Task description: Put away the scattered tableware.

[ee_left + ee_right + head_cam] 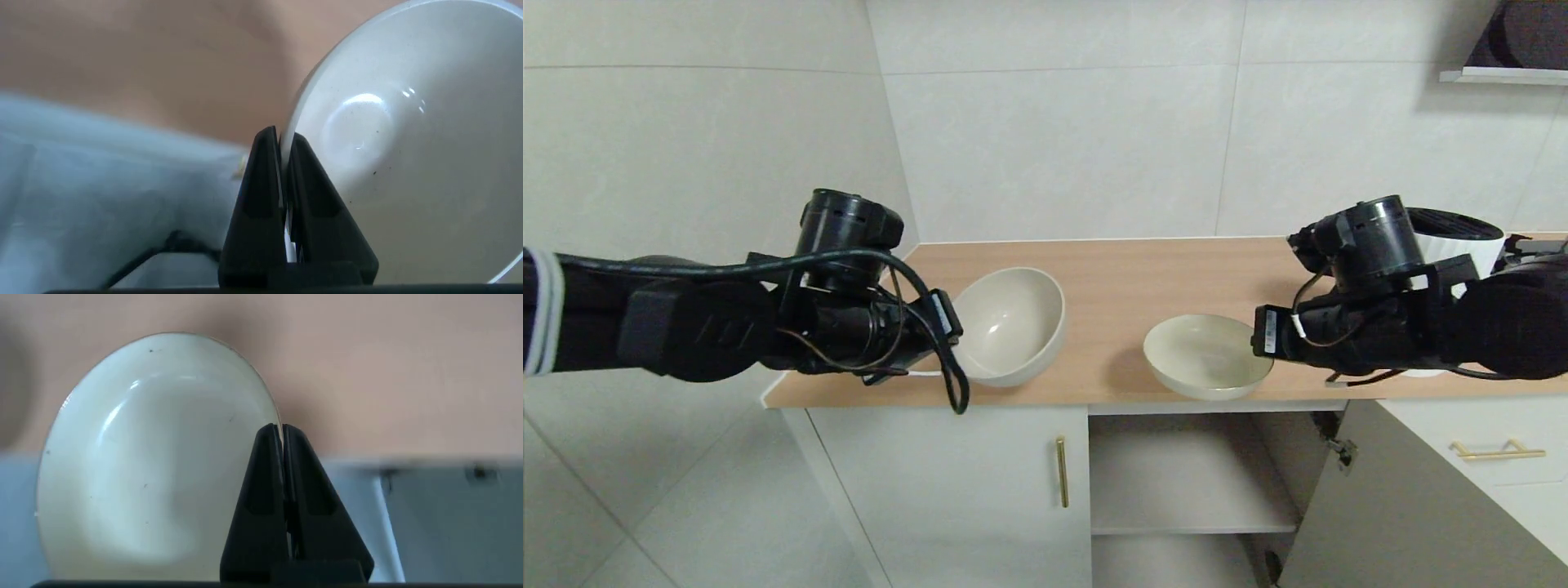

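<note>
Pinching rims: left tool (282, 140) deep bowl (1013, 322), right tool (283, 434) shallow bowl (1205, 357); wooden counter (1127, 278), tiled wall (1054, 147), open cabinet (1184, 478).

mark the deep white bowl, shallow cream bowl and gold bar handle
deep white bowl (1013, 320): head view, inner wall
shallow cream bowl (1205, 353): head view, inner floor
gold metal bar handle (1061, 471): head view, mid-bar

We see the larger bowl (1013, 322) as glossy glazed ceramic, catching highlights inside; the shallower bowl (1205, 355) looks smooth, with a softer sheen. The countertop (1127, 278) is matt wood-grain, the cabinet door (947, 482) matt white, its handle (1061, 471) brass-coloured metal.
</note>
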